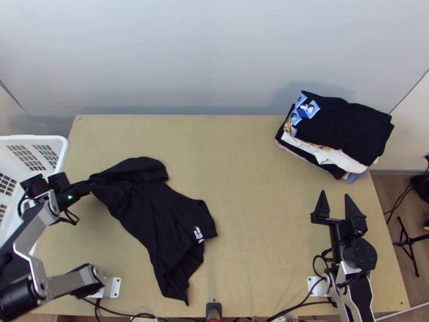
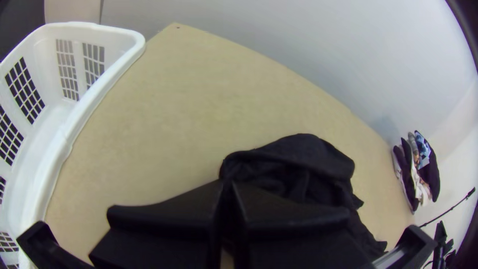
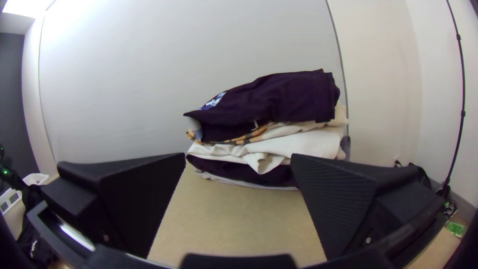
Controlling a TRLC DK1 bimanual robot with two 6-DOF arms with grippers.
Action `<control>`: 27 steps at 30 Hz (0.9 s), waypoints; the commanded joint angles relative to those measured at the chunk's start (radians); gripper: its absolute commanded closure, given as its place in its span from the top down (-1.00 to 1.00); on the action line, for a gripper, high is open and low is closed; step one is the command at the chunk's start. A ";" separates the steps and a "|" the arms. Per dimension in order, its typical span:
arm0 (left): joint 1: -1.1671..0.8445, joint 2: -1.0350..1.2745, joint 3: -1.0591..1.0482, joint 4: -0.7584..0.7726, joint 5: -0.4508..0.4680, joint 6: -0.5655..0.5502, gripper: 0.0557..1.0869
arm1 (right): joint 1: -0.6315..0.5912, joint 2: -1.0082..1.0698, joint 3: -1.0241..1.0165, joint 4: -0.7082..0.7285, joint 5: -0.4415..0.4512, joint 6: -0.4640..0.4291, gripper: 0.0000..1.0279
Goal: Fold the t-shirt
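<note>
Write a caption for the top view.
Left gripper shut on a rumpled black t-shirt, right gripper open, folded clothes stacked beyond.

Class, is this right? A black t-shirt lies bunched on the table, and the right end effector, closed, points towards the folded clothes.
Not quite: the top view shows the right end effector open, not closed. It does point towards the folded clothes, and the black t-shirt lies bunched on the table.

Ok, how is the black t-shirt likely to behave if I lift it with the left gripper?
The black t-shirt should hang floppy, as it lies bunched in soft folds. The left gripper looks closed on one end only, so the part with the white print will probably trail on the table at first. Its loose folds may open out.
</note>
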 commanded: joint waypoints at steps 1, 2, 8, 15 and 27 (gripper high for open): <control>0.095 0.131 0.087 0.000 -0.001 0.044 -0.93 | 0.000 0.000 0.000 0.000 0.000 0.000 0.91; 0.106 0.153 0.105 0.000 -0.001 0.055 -0.93 | 0.000 0.000 0.000 0.000 0.000 0.000 0.91; 0.132 0.263 0.185 0.014 -0.017 0.067 -0.93 | 0.000 0.000 0.000 0.000 0.000 0.000 0.91; 0.160 0.285 0.183 0.030 -0.021 0.104 -0.93 | 0.000 0.000 0.000 0.000 0.000 0.000 0.91; 0.155 0.182 0.349 -0.178 -0.020 0.064 0.90 | 0.000 0.000 0.000 0.000 0.000 0.000 0.91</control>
